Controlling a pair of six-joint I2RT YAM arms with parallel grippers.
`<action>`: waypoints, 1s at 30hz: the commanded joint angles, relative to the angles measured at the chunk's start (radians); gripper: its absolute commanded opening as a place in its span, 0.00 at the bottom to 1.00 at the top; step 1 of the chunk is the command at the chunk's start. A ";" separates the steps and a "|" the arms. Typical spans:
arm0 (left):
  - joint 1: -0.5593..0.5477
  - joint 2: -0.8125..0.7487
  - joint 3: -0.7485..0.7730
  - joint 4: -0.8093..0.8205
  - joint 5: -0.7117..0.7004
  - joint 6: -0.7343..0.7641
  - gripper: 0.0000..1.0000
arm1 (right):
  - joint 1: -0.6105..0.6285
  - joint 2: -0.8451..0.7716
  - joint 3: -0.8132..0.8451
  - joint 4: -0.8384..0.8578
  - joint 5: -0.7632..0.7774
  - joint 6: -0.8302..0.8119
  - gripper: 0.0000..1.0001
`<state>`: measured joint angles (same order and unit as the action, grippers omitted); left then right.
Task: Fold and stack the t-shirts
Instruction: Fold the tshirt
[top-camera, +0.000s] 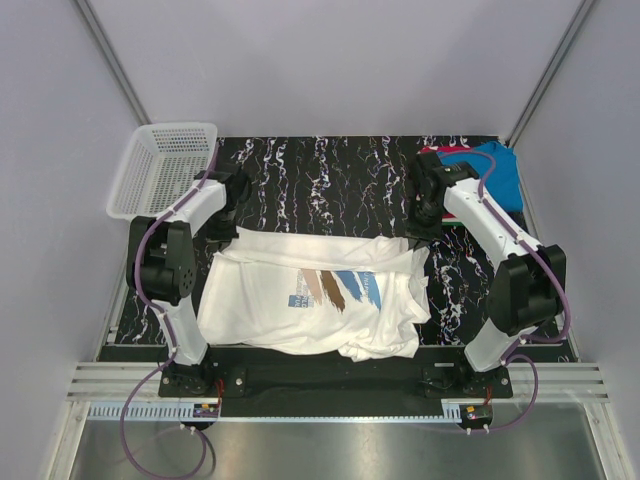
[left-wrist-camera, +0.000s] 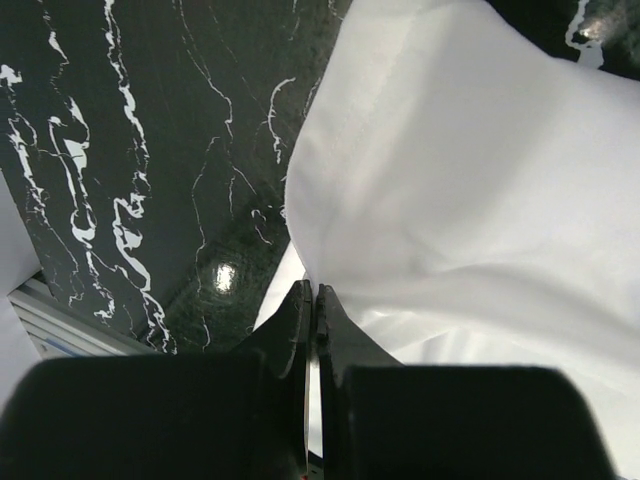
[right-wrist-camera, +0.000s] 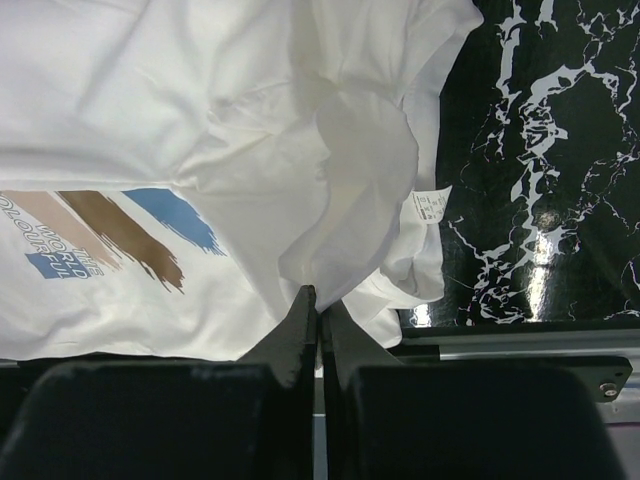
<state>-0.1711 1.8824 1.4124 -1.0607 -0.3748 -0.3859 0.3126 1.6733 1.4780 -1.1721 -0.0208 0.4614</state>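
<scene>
A white t-shirt with blue and brown brush strokes on its front lies spread, print up and somewhat rumpled, on the near half of the black marbled table, between the two arms. The left gripper is at the shirt's far left corner, its fingers pressed together with a thin strip of white cloth between them. The right gripper is at the far right corner, closed as well. A bunched fold of the shirt meets its tips and seems to be pinched there, though the fold hides the contact itself. A small sewn label shows on the cloth just beside that fold. A blue t-shirt lies in the far right corner of the table on a red one, well apart from the white shirt. A white mesh basket sits at the far left corner.
</scene>
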 joint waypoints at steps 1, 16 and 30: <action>0.002 -0.029 -0.006 0.001 -0.062 -0.011 0.00 | 0.010 -0.023 -0.021 -0.003 0.005 0.011 0.00; 0.013 -0.031 -0.033 0.001 -0.046 -0.010 0.00 | 0.010 -0.001 -0.070 -0.012 0.012 0.026 0.00; 0.012 -0.098 -0.082 0.002 -0.070 -0.031 0.43 | 0.014 -0.076 -0.093 -0.037 0.068 0.059 0.37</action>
<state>-0.1635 1.8698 1.3235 -1.0580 -0.4042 -0.3992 0.3157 1.6707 1.3632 -1.1801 -0.0124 0.4988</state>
